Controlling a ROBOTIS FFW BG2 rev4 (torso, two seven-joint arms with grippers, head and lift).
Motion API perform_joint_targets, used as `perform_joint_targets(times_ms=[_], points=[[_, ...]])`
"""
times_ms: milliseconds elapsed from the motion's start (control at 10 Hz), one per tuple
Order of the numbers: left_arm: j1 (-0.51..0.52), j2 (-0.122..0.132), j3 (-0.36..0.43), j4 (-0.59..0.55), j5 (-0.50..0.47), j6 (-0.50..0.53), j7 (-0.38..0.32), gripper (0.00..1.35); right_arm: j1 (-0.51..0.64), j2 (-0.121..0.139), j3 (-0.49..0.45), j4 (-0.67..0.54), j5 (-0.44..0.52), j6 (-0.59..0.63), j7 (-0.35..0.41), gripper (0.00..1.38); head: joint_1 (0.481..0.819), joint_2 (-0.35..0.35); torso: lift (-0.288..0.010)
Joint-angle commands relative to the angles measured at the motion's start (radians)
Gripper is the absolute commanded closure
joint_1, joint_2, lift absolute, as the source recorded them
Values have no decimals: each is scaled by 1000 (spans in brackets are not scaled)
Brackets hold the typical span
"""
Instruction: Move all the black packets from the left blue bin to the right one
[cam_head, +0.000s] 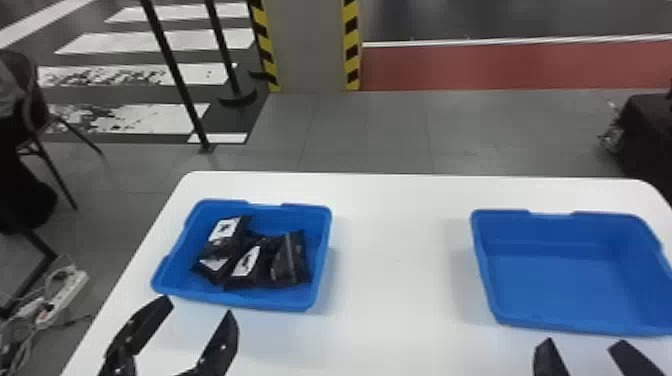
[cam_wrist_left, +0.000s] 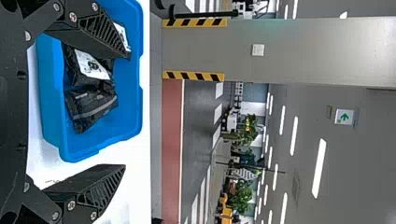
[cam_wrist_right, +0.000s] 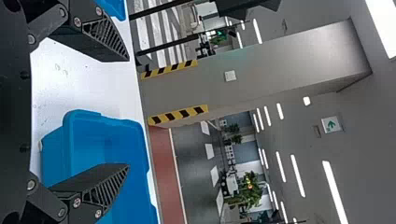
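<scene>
The left gripper (cam_head: 199, 307), at the near side of the left blue bin (cam_head: 235, 301), should first go above it — then come down slowly and pinch only one of the black packets (cam_head: 257, 275) lying inside, well across its body. Its fingers are spread wide, with nothing between them. The right gripper (cam_head: 584, 342), before the right blue bin (cam_head: 555, 285), is also spread — and empty.

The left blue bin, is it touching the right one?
Apart. The head view shows white tabletop between the left blue bin and the right blue bin.
</scene>
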Motion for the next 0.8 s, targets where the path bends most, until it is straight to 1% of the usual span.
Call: perform_joint_targets(times_ms=[0,500,700], points=[[0,-3,0,1,1,-1,-1,197,4,1,0,0,1,0,0,228,695,130,-110],[5,-2,2,3,4,2,-1,197,4,1,0,3,-2,0,-1,228,695,130,-110],[-24,0,14,23,6,14,-1,197,6,1,0,3,-2,0,0,228,695,131,-110]])
